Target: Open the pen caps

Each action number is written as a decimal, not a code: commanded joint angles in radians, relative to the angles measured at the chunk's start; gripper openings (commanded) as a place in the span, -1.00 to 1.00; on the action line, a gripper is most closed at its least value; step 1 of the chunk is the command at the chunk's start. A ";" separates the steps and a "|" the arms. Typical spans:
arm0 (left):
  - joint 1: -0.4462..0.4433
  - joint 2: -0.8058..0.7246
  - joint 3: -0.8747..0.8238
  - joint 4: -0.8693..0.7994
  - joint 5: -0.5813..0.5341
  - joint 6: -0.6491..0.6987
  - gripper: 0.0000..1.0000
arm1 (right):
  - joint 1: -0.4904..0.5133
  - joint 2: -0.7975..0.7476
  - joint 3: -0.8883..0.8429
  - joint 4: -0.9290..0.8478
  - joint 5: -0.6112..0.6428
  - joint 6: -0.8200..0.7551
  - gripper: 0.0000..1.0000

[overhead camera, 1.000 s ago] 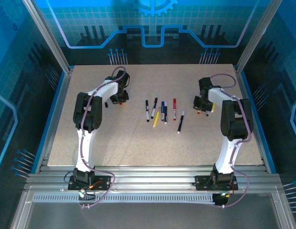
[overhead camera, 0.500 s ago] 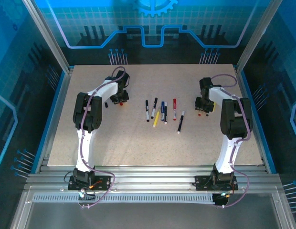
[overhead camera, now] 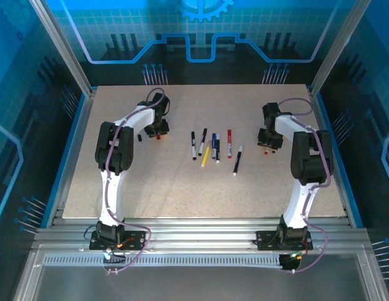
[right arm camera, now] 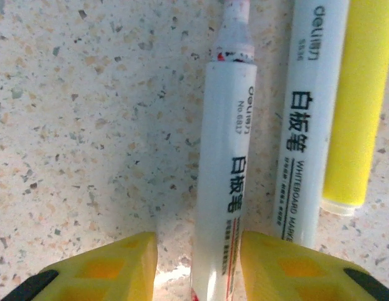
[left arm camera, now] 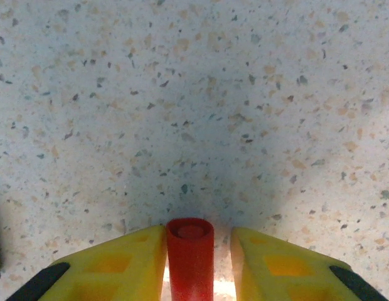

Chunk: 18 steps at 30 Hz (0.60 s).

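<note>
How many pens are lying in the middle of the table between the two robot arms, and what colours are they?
Black pens: 3
Blue pens: 2
Yellow pen: 1
Red pen: 1
Total: 7

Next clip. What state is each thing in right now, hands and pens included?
Red cap: off its pen, lying on the table.
Left hand: open, straddling the red cap.
Red-tipped marker: uncapped, stained tip bare, lying flat.
Right hand: open, straddling the red-tipped marker.
Second marker: lying alongside, ends out of frame.
Middle pens: loose row, clear of both hands.
</note>
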 commanded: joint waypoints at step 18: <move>-0.225 -0.223 -0.086 0.180 0.069 -0.002 -0.23 | 0.248 -0.550 -0.249 0.174 -0.209 -0.078 -0.04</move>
